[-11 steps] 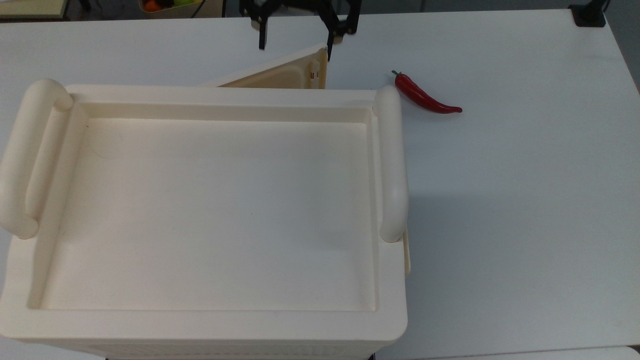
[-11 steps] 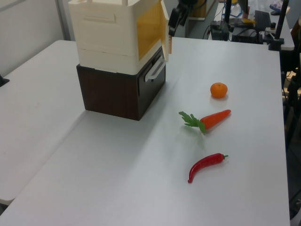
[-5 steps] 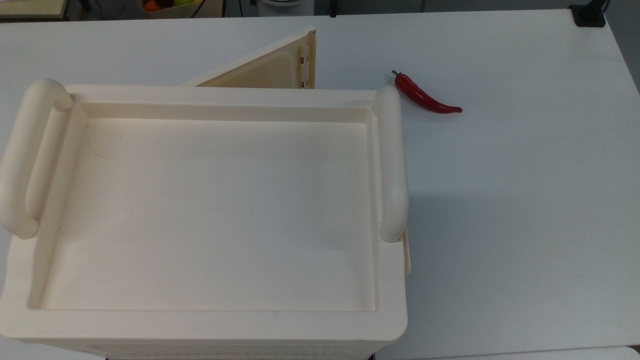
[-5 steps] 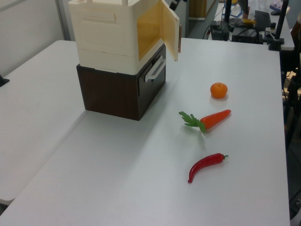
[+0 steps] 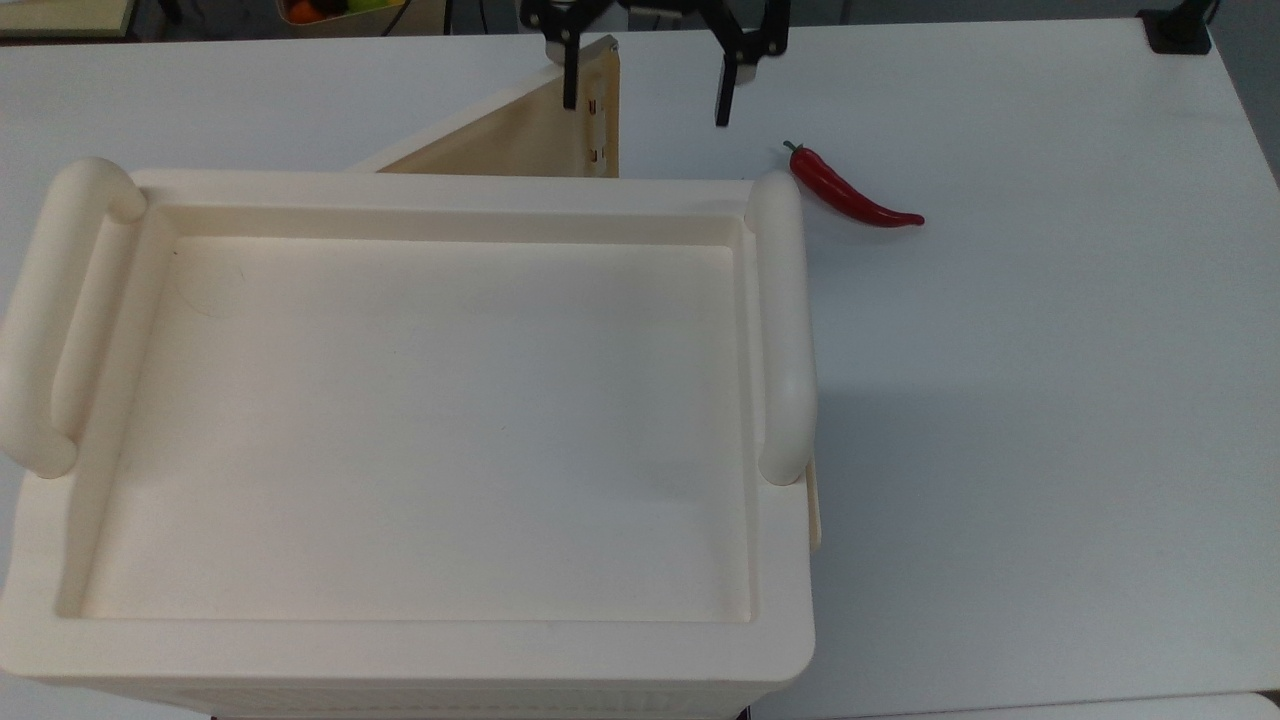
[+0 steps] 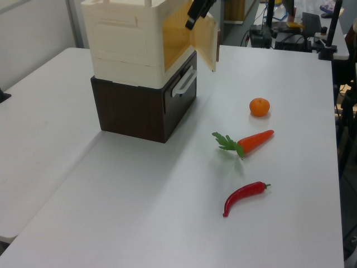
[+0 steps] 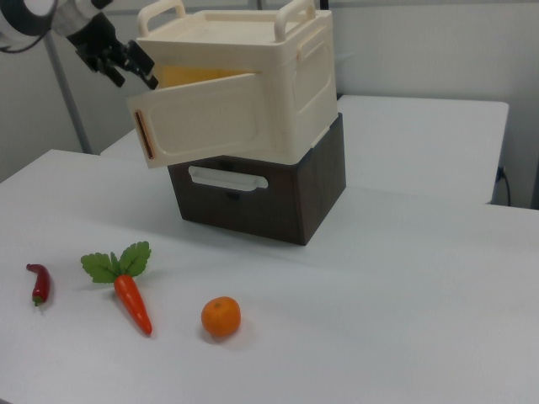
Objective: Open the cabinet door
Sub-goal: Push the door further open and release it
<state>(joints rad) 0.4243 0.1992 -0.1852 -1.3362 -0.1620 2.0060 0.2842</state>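
1. Top view: the large cream plastic box-shaped cabinet (image 5: 400, 430), with a recessed tray-like top and two thick rounded tube handles, filled the top view's left and centre. Its flat, thin cream-beige cabinet door (image 5: 530, 135) stood swung outward from the far edge, with small latch notches along its free edge.
2. Top view: the black two-finger gripper (image 5: 647, 98) hung at the far edge of the white table (image 5: 1050, 400), its fingers spread wide and grasping nothing. One fingertip overlapped the door's free edge near the notches; whether it touched the door could not be told. The other finger stood apart, over bare table.
3. Top view: a glossy red chilli pepper (image 5: 850, 196) lay on the table just beside the cabinet's far corner on the top view's right.
4. Left view: the cabinet (image 6: 134, 39) sat on a dark brown wooden drawer box (image 6: 145, 109) with a pale handle. The door (image 6: 205, 42) stood open, exposing a yellowish interior. The gripper (image 6: 196, 14) was at the door's upper edge.
5. Right view: the door (image 7: 206, 122) hung partly open, its free end toward the right view's left, with the gripper (image 7: 130, 63) at its upper corner.
6. Right view: a small round orange fruit (image 7: 221, 317), an orange carrot with green leaves (image 7: 126, 290) and the chilli (image 7: 39, 283) lay in a near row, well apart from the cabinet.
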